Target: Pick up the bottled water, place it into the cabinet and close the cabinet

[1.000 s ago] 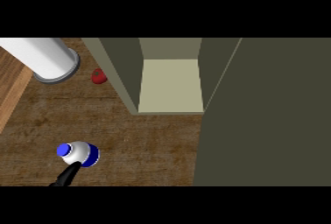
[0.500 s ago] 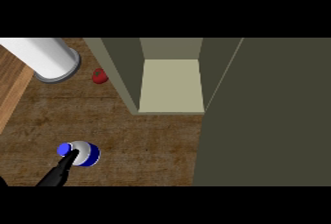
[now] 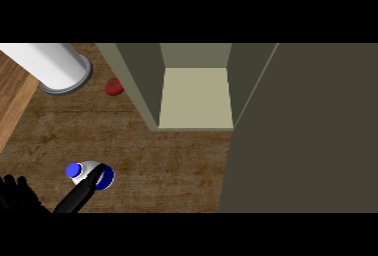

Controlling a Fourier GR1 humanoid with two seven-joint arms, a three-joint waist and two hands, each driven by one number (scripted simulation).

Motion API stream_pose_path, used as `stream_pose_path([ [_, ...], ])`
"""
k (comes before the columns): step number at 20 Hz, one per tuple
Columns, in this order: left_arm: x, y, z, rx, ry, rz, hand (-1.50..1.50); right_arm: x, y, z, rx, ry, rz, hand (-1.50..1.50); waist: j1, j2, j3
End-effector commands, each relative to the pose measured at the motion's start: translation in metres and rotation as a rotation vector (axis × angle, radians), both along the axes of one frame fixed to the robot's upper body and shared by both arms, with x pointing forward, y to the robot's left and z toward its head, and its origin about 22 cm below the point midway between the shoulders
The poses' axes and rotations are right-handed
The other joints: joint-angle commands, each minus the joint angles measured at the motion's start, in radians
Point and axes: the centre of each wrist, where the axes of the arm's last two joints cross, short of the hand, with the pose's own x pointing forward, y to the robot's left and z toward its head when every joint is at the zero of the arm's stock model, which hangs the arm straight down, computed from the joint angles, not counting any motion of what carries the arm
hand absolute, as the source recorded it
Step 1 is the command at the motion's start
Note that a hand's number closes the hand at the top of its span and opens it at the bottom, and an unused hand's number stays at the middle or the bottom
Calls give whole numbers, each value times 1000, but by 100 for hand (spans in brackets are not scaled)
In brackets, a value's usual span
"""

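The bottled water [image 3: 90,175] stands upright on the wooden counter at the lower left, seen from above with its blue cap [image 3: 74,171]. My left hand [image 3: 21,196] comes in from the lower left corner, open. One long black digit [image 3: 80,192] lies across the bottle's top, while the other fingers spread to the bottle's left, apart from it. The cabinet [image 3: 196,97] stands open at the top centre with a pale bare shelf. Its dark door [image 3: 303,130] is swung out and fills the right side. My right hand does not show.
A white cylinder [image 3: 52,65] with a grey rim stands at the upper left. A small red object [image 3: 113,86] lies beside the cabinet's left wall [image 3: 136,85]. A lighter strip of wood [image 3: 13,100] runs along the counter's left side.
My left hand has risen further into view from the lower left. More of its fingers now show, and the long digit reaches higher over the bottle. The bottle has stayed put.
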Motion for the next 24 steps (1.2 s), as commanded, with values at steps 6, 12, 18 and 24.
stream_pose_path([
  [6, 5, 14, -46, -12, 4, -37, -150, -21, -8, 25, -24, -75, -44, -150, 0, 0, 0],
  [12, 31, 4, -80, -59, -1, -55, -150, -8, 2, 9, -30, -59, -36, -150, -2, 3, 1],
  [18, 26, 13, -100, -77, 12, -41, -150, -11, 2, 8, -45, -69, -50, -150, -2, 3, 2],
  [24, 46, 16, -121, -69, 2, -7, -150, -23, -12, 25, -52, -74, -41, -150, -7, 4, 1],
])
